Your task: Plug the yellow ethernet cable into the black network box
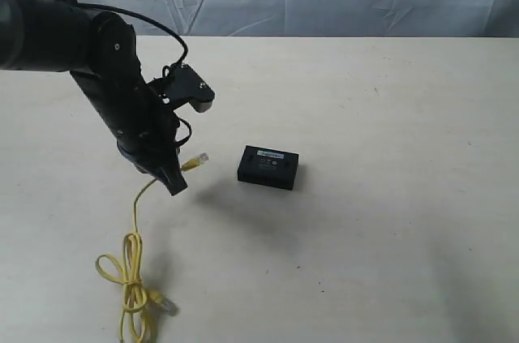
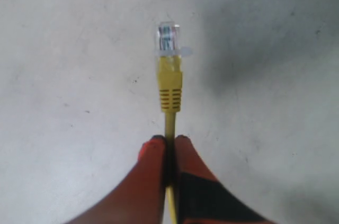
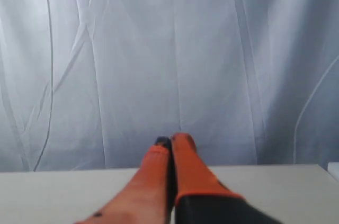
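Above the table (image 1: 389, 116), left jaws pinch yellow ethernet cable (image 2: 170, 89); right jaws pressed together.

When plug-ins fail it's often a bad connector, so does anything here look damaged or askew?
Nothing stands out. The left end effector pinches the yellow ethernet cable just behind its clear plug, which looks intact and straight. The black network box lies flat on the table.

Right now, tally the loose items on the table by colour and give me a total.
Yellow: 1, the yellow ethernet cable, one end pinched in the left hand.
Black: 1, the black network box.
Total: 2.
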{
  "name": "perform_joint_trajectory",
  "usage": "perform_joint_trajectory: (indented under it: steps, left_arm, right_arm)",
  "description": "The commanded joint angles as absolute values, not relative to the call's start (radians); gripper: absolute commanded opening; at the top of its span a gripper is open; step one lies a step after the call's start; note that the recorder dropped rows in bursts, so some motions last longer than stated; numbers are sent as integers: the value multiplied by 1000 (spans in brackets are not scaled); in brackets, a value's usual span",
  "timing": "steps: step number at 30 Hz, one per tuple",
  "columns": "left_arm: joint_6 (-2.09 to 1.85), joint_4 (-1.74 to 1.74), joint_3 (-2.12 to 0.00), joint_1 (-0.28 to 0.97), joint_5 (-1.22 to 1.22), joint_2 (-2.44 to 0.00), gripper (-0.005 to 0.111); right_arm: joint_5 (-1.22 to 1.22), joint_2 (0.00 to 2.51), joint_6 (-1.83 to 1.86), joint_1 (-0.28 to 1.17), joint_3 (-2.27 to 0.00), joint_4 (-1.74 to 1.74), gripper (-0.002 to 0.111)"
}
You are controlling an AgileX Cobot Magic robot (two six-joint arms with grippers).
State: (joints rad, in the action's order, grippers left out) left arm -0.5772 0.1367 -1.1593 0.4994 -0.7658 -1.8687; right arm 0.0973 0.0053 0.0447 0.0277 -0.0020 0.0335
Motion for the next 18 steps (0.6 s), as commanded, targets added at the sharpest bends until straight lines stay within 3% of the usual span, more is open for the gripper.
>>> perform_joint_trajectory:
  steps: [1, 8, 14, 18]
  left_arm:
    - [-611, 176, -1061, 501, -636, -1846, 0]
    - [-673, 238, -910, 501, -505, -1744, 0]
    - [-673, 298, -910, 501, -529, -1745, 0]
    - [-673, 306, -910, 501, -539, -1745, 0]
  right_arm:
    - [261, 0, 49, 22, 0, 44, 0]
    - [-130, 182, 34, 22, -166, 145, -1]
    - [-437, 677, 40, 29, -462, 242, -1]
    - [-545, 1025, 236, 87, -655, 439, -1]
